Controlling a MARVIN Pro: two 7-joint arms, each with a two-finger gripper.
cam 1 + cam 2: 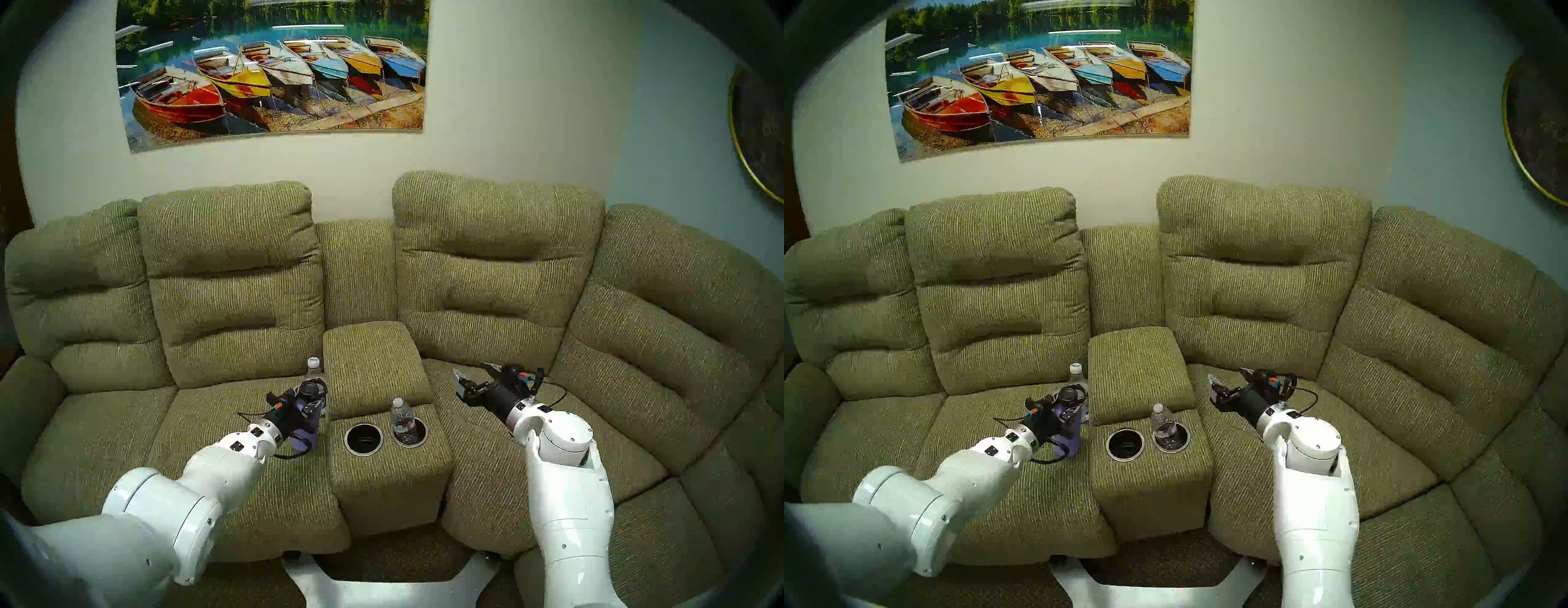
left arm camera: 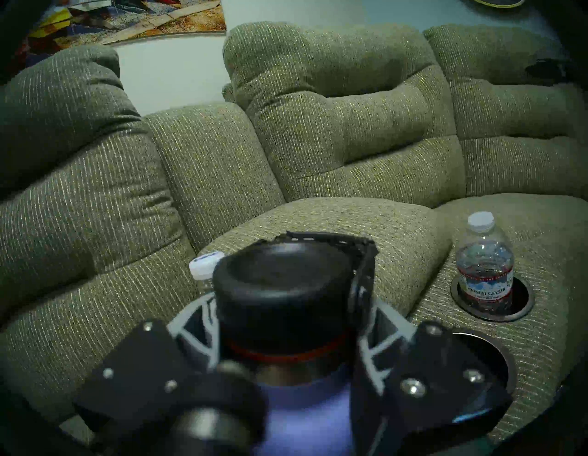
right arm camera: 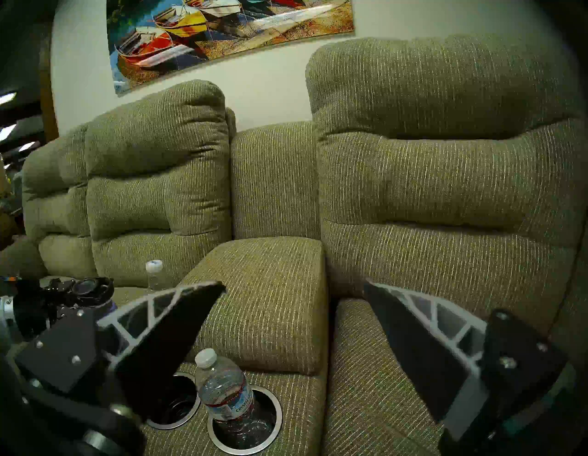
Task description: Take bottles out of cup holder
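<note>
Now left fingers (image 2: 203, 337) clamping lavender flask (image 2: 302, 410), right fingers (image 3: 413, 344) spread

The olive sofa (image 1: 237, 293) fills the frame; lower centre, its console (image 1: 394, 471) carries a clear bottle (image 1: 313, 373), standing in the right cup holder.

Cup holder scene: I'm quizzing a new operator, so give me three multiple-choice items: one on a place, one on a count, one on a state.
1. Where does the small water bottle stand?
A. In the right well of the cup holder
B. On the right seat cushion
C. On the floor

2. How many wells of the cup holder are empty?
A. None
B. One
C. Two

3. What state is the right tool in?
A. Open, holding nothing
B. Shut on a bottle
C. Shut, empty

Key: 1 A, its base sits inside the right silver rim. 2 B, only the left well shows a bare black bottom. 3 A, its fingers stand wide apart with only sofa between them.
</note>
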